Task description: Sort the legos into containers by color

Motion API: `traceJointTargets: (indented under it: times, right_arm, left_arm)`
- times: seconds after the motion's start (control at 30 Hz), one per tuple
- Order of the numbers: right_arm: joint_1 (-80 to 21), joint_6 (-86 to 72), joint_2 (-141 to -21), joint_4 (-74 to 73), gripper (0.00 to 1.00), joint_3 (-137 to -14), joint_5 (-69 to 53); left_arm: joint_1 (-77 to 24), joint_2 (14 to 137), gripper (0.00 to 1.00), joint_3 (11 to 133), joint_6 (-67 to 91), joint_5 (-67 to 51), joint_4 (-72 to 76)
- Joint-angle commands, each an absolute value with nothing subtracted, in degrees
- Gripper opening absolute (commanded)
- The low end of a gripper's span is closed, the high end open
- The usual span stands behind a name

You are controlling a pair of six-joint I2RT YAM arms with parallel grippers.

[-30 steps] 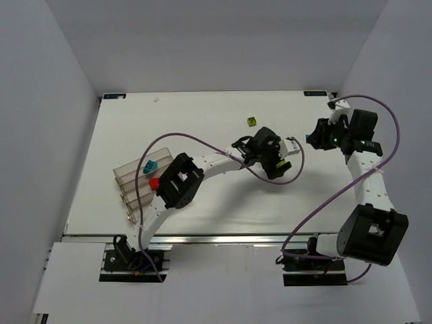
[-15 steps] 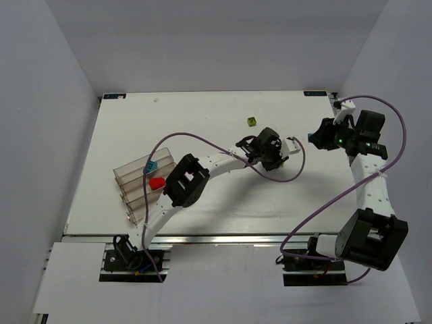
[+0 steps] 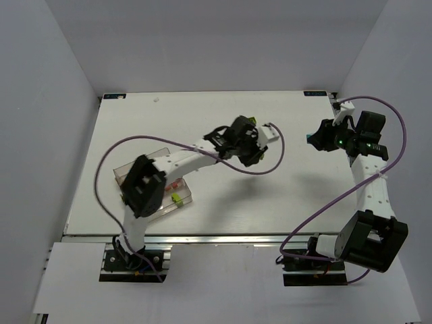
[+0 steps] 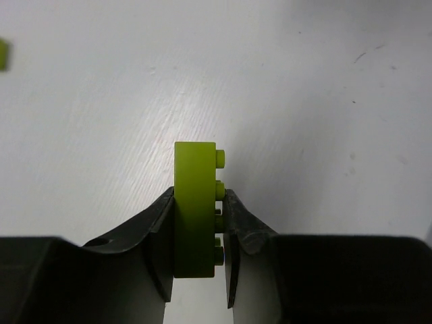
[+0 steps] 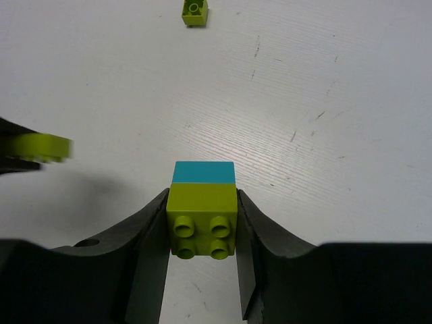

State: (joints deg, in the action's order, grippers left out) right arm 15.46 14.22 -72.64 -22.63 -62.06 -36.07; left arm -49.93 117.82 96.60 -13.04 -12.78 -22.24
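Lime plate [image 4: 196, 209] stands on edge, clenched in left jaws over mid tabletop [image 3: 169, 115], seemingly raised for carry. Containers [image 3: 152, 156] sit side by side at near left, red and lime bricks inside. Right jaws grasp lime-cyan stack [image 5: 202, 202] at far right; two colours, likely needs splitting first. Loose lime brick [image 5: 194, 12] lies beyond, unsorted.

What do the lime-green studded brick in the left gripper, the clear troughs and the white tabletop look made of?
Lime-green studded brick: moulded plastic, with smooth satin faces, crisp edges and round studs. Clear troughs: likely thin transparent plastic; the white surface shows through, and only the edges read darker. White tabletop: perhaps painted or laminated board, matt, with fine grain lines and small dark scuffs.
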Motion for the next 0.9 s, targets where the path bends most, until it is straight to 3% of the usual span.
traceJointTargets:
  times: [0.0,0.13,0.37,0.87]
  right_arm:
    - [15.2,15.7,-71.6,-23.0,0.0,-62.1,-38.7]
    - [14.9,16.2,-71.7,-23.1,0.0,-61.5,-39.5]
    - [12.8,16.3,-72.2,-23.3,0.0,-61.5,-39.8]
    - [8.5,17.0,-72.5,-23.9,0.0,-61.3,-38.9]
  left_arm:
    - [-48.7,102.6,0.0,91.9,-11.2,-10.2,-28.4]
    - [-47.5,89.3,0.0,84.1,-9.2,-0.9,-40.7]
    - [-45.8,81.3,0.0,70.2,-4.4,12.4,-54.1]
    - [-42.5,78.3,0.02,59.5,-0.7,19.4,-48.1]
